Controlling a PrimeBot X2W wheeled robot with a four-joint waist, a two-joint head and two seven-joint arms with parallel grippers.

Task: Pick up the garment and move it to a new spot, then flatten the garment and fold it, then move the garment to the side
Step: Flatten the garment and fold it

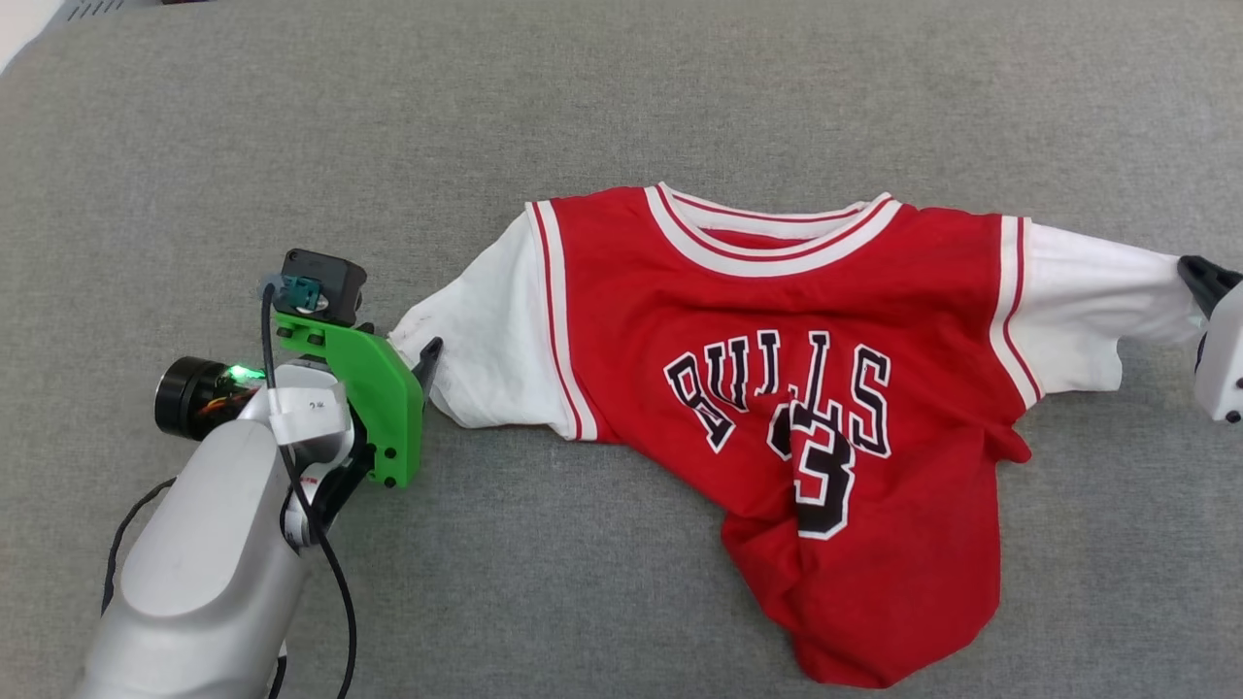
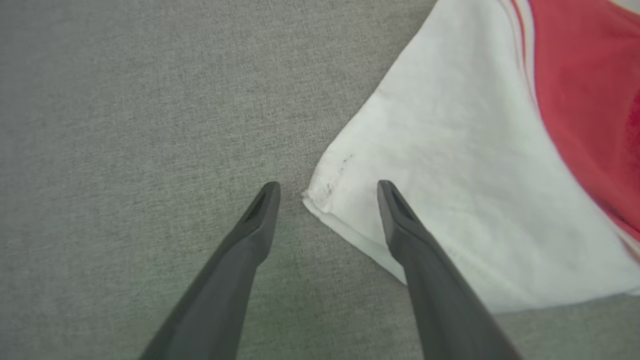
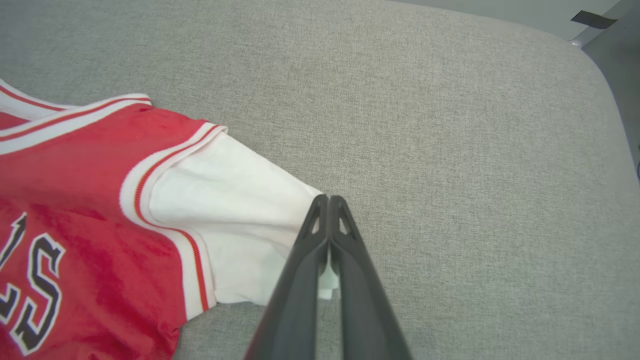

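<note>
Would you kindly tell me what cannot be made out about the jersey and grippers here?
- Head view: the right gripper, pinching a sleeve of the garment, is cut off by the right edge.
- Head view: one finger of the left gripper is hidden behind its green bracket.
- Head view: the garment's hem is bunched under itself.
- Left wrist view: the lettering lies beyond the right edge.

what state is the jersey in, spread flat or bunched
Partly spread, not folded. The jersey has both sleeves extended sideways and its chest flat, but its lower half is bunched and wrinkled.
</note>
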